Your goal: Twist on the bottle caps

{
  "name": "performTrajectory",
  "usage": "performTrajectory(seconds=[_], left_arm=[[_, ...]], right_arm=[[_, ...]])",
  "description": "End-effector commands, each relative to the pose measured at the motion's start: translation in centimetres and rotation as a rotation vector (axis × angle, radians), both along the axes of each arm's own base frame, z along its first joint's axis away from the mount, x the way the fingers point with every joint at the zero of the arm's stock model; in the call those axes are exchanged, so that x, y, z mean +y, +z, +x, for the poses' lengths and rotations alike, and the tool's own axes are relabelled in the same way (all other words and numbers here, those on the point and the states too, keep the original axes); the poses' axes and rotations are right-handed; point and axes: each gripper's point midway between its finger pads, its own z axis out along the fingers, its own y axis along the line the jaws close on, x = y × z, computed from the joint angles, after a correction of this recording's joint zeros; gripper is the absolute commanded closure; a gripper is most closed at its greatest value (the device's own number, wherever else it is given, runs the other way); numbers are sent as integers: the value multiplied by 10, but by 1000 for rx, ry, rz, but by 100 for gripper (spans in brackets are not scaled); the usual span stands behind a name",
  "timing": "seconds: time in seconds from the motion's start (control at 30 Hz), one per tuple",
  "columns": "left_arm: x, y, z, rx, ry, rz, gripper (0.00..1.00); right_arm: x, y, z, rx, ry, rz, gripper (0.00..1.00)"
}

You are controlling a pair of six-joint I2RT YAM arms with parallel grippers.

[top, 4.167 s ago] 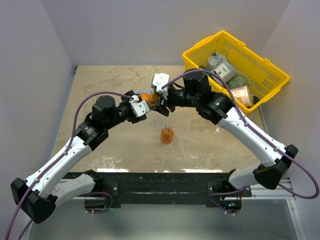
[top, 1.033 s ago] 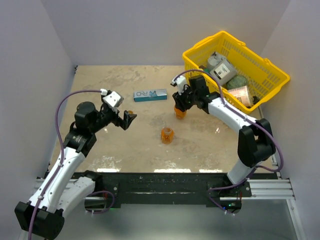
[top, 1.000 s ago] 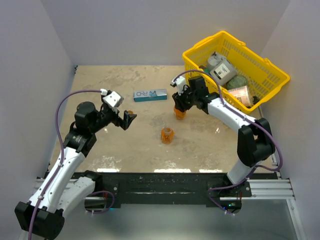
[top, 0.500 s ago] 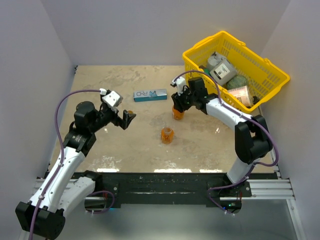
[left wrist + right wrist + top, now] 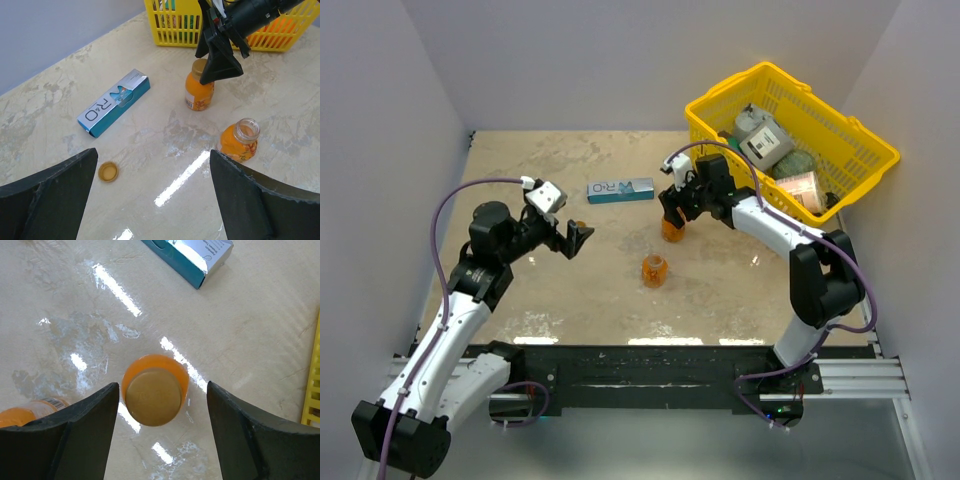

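**Ana:** Pale walls (image 5: 620, 60) close in a beige marbled counter (image 5: 540, 160). What's on it from above?

**Ben:** The yellow basket (image 5: 725, 87) sits at the far right corner. It holds a grey boxy item, something green and a pinkish printed pack. A blue-and-white box (image 5: 620, 189) lies toward the far edge. The capped bottle (image 5: 671, 230) stands mid-counter under the right pincer (image 5: 670, 207). The open bottle (image 5: 654, 270) stands apart from it, closer to the near edge.

**Ana:** And the left wrist?

**Ben:** The left pincer (image 5: 152, 155) gapes wide and holds nothing. The loose cap (image 5: 108, 171) lies flat beside one finger, near the box. The open bottle's mouth is bare, and I cannot tell whether anything is inside.

**Ana:** Right wrist?

**Ben:** The jaws stand apart on either side of the capped bottle, with counter showing in both gaps, so they grip nothing. The fitted cap (image 5: 152, 396) looks level.

**Ana:** What could go wrong?

**Ben:** A sideways exit could clip that light bottle and topple it. The flat loose cap may skid when pinched. The open bottle would likely spin or tip if it isn't held during twisting.
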Motion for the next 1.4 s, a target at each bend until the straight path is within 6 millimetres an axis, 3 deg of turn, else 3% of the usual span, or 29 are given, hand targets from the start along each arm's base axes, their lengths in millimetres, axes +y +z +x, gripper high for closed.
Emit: performTrajectory(seconds=[0.0, 0.1, 0.23, 0.33, 0.4, 0.43, 0.63, 0.73, 1.13, 1.37], left_arm=[[-3, 12, 2, -46, -20, -23, 1], [-3, 15, 2, -50, -22, -30, 0], [-3, 19, 2, -54, -25, -25, 1], [-3, 16, 1, -48, -28, -20, 0], [-3, 15, 2, -46, -27, -20, 1], [-4, 15, 2, -46, -27, -20, 1], [-4, 18, 5, -57, -28, -26, 0], [-5, 19, 4, -59, -34, -27, 0], [-2, 14, -3, -68, -28, -27, 0], [1, 12, -5, -69, -18, -23, 0]], right_arm=[[1, 40, 8, -100, 2, 37, 26], [7, 59, 8, -125, 24, 73, 21], [24, 117, -2, -188, 118, 167, 12], [28, 151, -21, -224, 178, 225, 11], [35, 158, -41, -220, 261, 252, 9], [39, 163, -56, -228, 299, 253, 3], [58, 112, -129, -155, 510, 87, 1], [60, 97, -144, -118, 536, 66, 1], [65, 44, -144, -31, 553, -52, 1], [73, 31, -135, -3, 533, -62, 2]])
